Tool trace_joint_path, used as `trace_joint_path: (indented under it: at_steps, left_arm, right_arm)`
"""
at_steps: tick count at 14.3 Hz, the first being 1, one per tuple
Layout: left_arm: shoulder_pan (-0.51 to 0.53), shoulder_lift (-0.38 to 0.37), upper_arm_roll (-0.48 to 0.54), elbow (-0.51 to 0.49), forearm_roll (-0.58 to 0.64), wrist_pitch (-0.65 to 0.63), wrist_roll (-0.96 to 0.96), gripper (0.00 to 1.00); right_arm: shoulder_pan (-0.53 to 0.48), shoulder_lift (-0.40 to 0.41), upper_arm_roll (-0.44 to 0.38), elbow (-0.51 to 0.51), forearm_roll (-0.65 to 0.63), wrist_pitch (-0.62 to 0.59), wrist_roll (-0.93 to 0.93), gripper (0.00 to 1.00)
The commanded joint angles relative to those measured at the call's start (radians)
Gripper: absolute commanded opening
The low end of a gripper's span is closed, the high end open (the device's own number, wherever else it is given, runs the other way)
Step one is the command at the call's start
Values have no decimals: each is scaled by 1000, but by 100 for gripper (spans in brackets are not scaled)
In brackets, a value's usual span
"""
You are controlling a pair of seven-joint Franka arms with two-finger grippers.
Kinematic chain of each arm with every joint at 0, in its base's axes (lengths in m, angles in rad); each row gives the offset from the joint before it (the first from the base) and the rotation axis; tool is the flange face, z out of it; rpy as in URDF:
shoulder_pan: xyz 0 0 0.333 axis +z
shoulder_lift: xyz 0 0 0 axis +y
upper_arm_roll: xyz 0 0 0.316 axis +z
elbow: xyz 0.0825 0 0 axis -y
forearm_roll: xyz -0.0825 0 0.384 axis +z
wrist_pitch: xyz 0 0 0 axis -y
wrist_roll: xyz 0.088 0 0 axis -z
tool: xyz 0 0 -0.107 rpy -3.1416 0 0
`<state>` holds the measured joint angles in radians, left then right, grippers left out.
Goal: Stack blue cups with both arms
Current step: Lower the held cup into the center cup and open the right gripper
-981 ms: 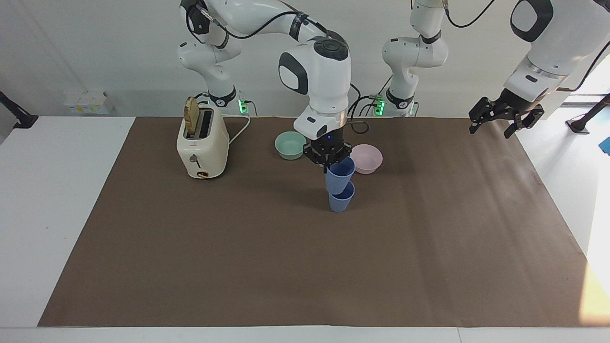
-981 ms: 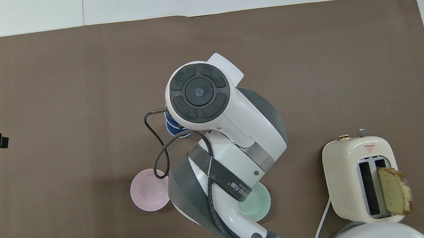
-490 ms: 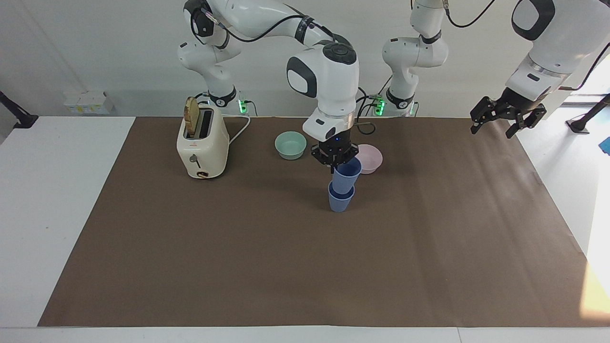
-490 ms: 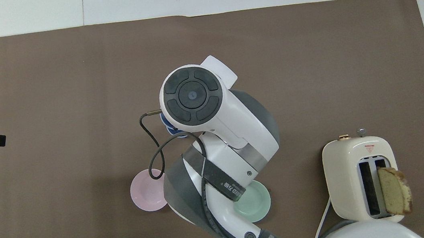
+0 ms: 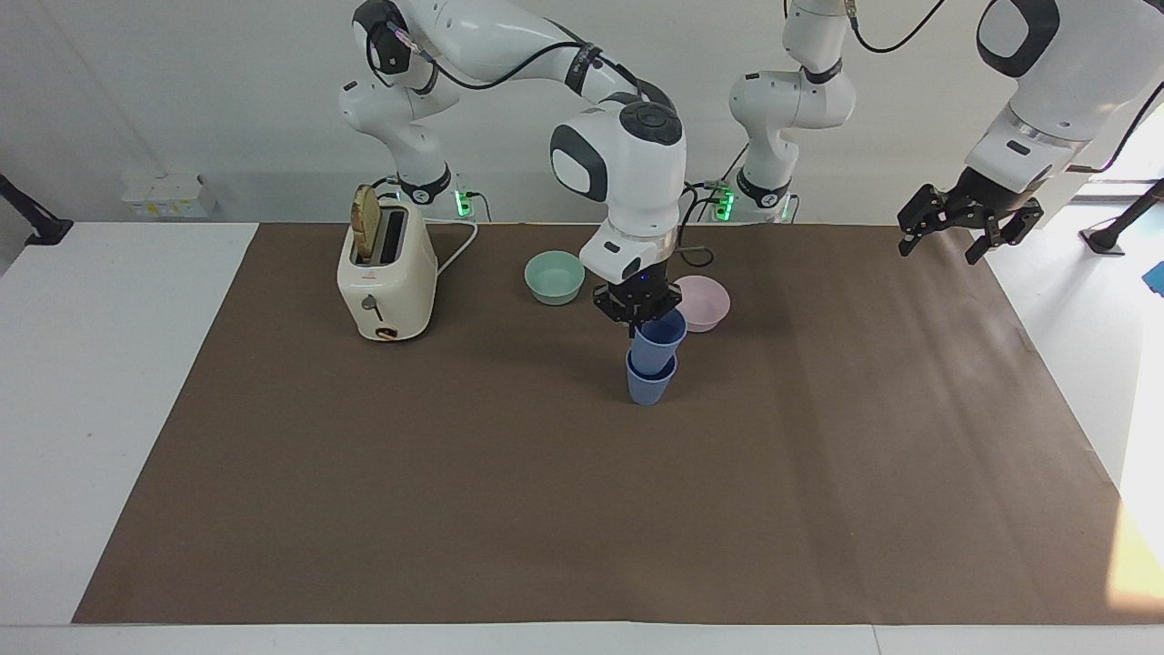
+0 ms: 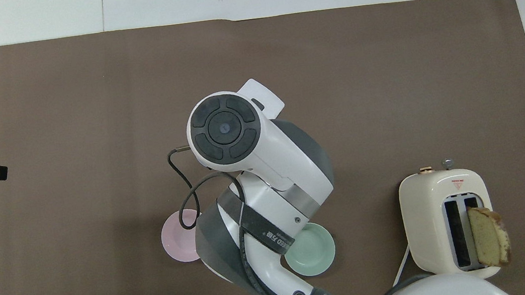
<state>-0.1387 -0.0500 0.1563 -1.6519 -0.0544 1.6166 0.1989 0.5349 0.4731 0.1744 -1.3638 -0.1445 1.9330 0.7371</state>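
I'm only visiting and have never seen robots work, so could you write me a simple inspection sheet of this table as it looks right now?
Surface: brown mat covering a white table.
Job's things: upper blue cup partly nested in lower blue cup, which stands on the mat.
Clutter: mint-green bowl, pale pink bowl, cream toaster with a bread slice in one slot.
Grippers: right gripper shut on the upper cup's rim; left gripper open, waiting over the mat's edge at the left arm's end.
Cables: toaster cord; black cable looping off the right arm.
Surroundings: white wall.
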Motion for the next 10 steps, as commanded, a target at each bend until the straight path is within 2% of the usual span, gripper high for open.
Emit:
trace_joint_path:
  at_steps: [1, 4, 5, 6, 7, 10]
  left_arm:
    - [11, 10, -6, 27, 11, -21, 7, 100]
    - [11, 9, -6, 27, 11, -23, 7, 100]
    - [10, 10, -6, 27, 11, -23, 7, 100]
    - [10, 9, -6, 27, 11, -23, 7, 100]
    - [10, 10, -6, 27, 11, -23, 7, 100]
    - [10, 9, -6, 27, 10, -21, 7, 100]
  right_arm:
    - [-4, 1, 5, -31, -23, 50, 30, 0]
    - [-4, 12, 5, -43, -21, 49, 31, 0]
    - [-3, 10, 5, -50, -18, 50, 37, 12]
    - [-6, 12, 5, -52, -21, 52, 44, 87]
    - [-4, 10, 5, -57, -23, 52, 45, 100]
    - [-6, 10, 5, -51, -23, 44, 44, 100]
